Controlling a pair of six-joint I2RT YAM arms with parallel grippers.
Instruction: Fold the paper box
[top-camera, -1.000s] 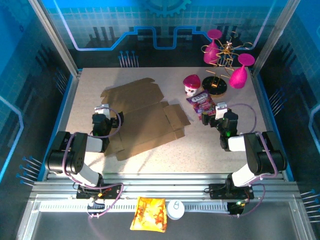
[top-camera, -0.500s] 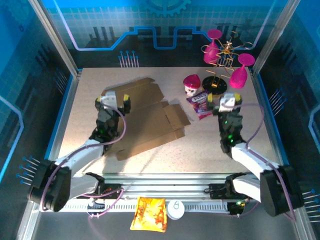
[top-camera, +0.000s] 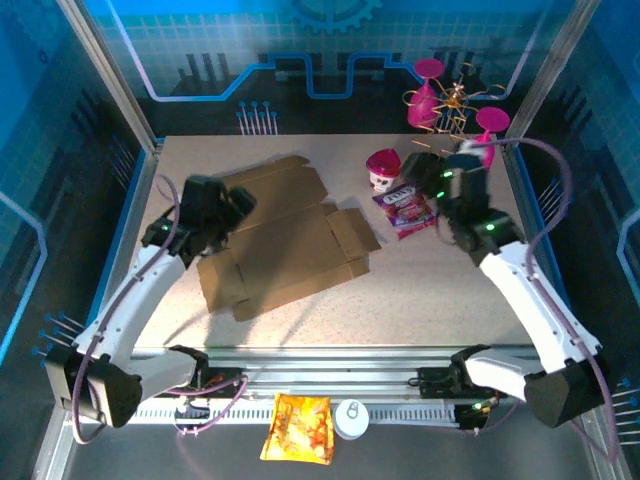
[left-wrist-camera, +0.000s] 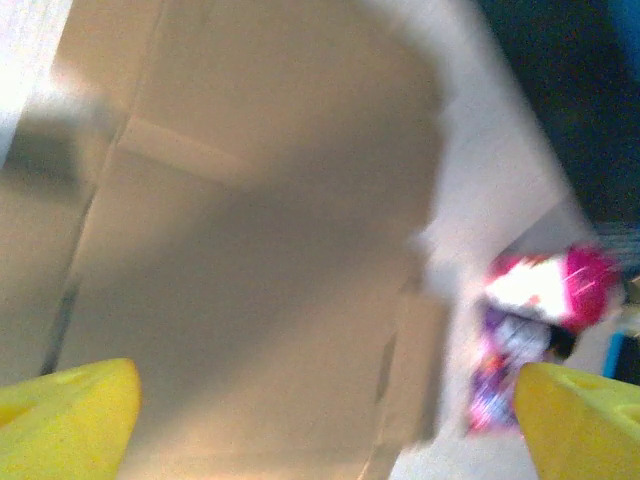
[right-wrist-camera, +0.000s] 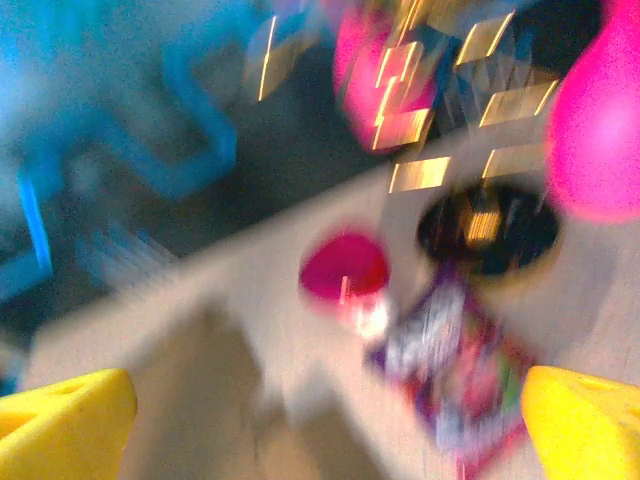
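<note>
At the centre-left of the overhead view, the paper box (top-camera: 290, 250) lies flat on the speckled table (top-camera: 450, 300). It is an unfolded brown cardboard sheet with creases and flaps. One flap reaches toward the upper left, and a smaller one sits at the sheet's right edge.

My left gripper (top-camera: 215, 205) hangs over the sheet's upper-left part, spread wide and empty. In its wrist view the yellow fingertips (left-wrist-camera: 65, 420) sit at the bottom corners, with cardboard beyond them. My right gripper (top-camera: 455, 185) is at the upper right of the frame, beside a purple snack packet (top-camera: 405, 212) and near a small pink-capped jar (top-camera: 383, 168). It is also spread wide and holds nothing. Both wrist views are blurred, but both grippers are well above the surface.

I judge that folding has not begun. For a clean first fold, I would lower the left gripper onto a flap edge beside a crease, not mid-panel, and lift along that crease. The right gripper should come across and press the main panel flat so the sheet cannot slide. It should steer clear of the packet and jar near the right flap.
</note>
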